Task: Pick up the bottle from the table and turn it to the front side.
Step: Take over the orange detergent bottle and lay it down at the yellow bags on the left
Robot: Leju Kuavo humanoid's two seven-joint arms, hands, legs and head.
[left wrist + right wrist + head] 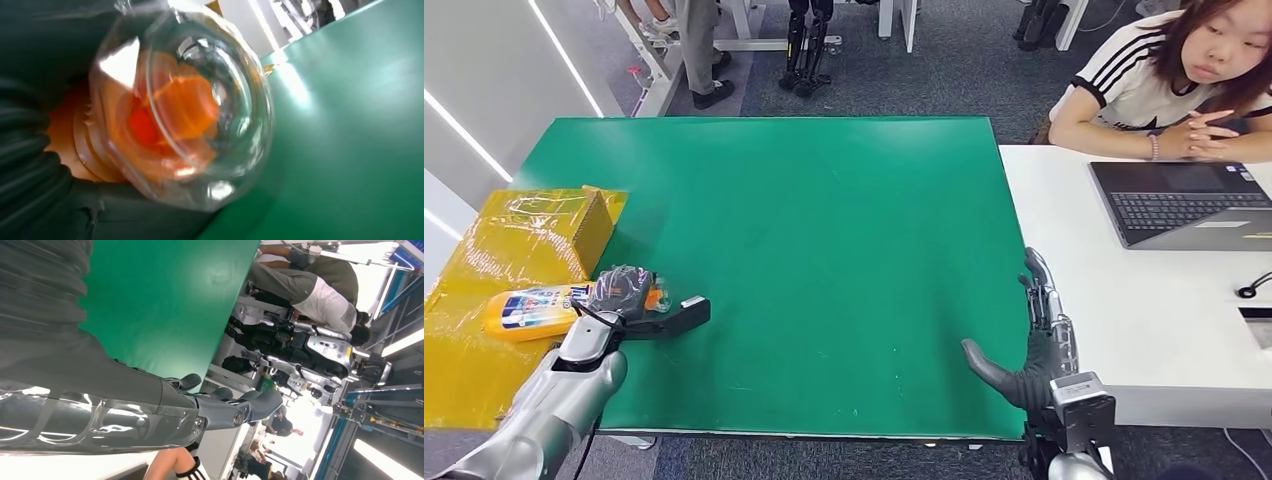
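Green counter point(824, 250) stretches wide, and the left hand point(624, 295) is clamped on the yellow bottle point(529, 310) at its left edge. Right hand point(1034, 340) rests released, fingers apart, at the counter's right edge.

I see the left robot hand point(624, 296) wrapped around the bottle point(534, 310), thumb pointing right. The right robot hand point(1036, 340) hangs open, fingers straight, thumb spread.

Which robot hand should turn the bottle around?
The left hand, probably. It already grips the bottle near its cap at the green table's left edge. The right hand rests open, far across at the right edge.
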